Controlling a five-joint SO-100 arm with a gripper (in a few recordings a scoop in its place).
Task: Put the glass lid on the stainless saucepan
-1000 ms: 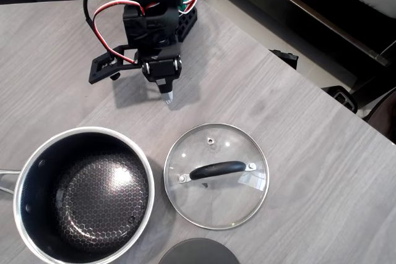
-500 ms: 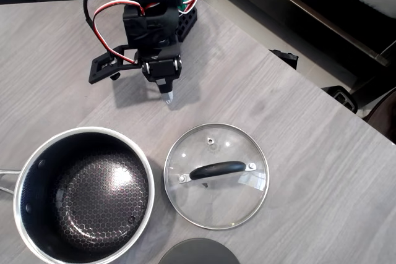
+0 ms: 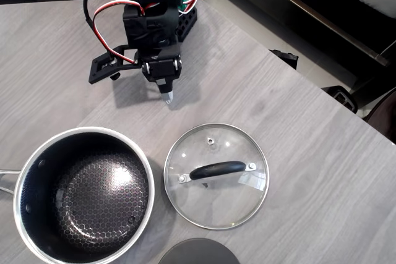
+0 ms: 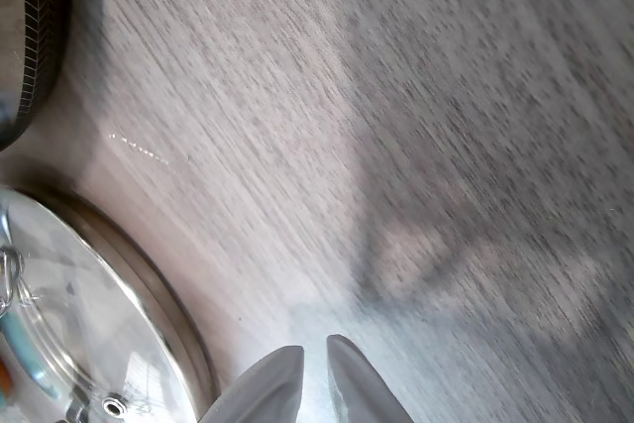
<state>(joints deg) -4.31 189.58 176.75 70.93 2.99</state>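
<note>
In the overhead view the tool [image 3: 167,96] hangs in the upper left of the frame, pointing down at bare table [image 3: 297,153]; in the wrist view its two fingers [image 4: 352,388] sit almost together at the bottom edge with nothing between them, so it looks clenched on nothing. The glass lid [image 3: 216,175] lies flat on the table at lower centre, handle up, well apart from the tool. The stainless saucepan [image 3: 83,195] stands uncovered at lower left, just beside the lid. A dark grey disc [image 3: 198,251] peeks in at the bottom edge.

Glass lid [image 3: 216,175] lies flat just beside the open stainless saucepan [image 3: 83,195], seemingly apart.
</note>
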